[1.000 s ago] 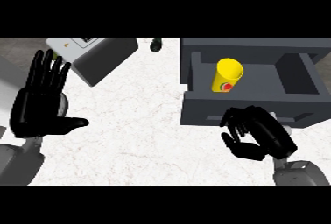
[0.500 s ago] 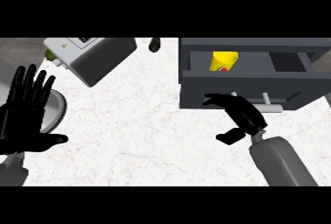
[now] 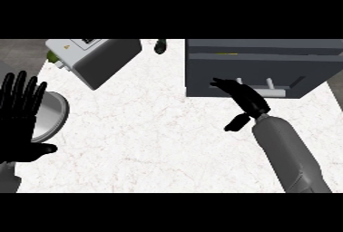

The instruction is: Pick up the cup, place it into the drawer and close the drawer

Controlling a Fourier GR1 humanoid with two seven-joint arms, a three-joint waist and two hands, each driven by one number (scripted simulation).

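The right robot hand (image 3: 242,96), fingers straight, presses the grey drawer (image 3: 251,68) front, nearly shut on the white worktop (image 3: 154,136); the cup is out of sight (presumably inside); the left robot hand (image 3: 21,115) rests spread; an off-centre push could slip off the front.

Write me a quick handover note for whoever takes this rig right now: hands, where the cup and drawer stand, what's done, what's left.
Right hand: open, fingers straight against the front of the drawer, beside its handle.
Left hand: open and resting at the view's left edge, fingers up, over the metal plate; it holds nothing.
Cup: not visible; only a thin yellow sliver shows at the drawer's top edge, so I cannot confirm it from this view.
Drawer: looks pushed in, front face nearly flush.
Done: the cup is not on the counter.
Left: check the drawer is fully shut, then withdraw the right hand.
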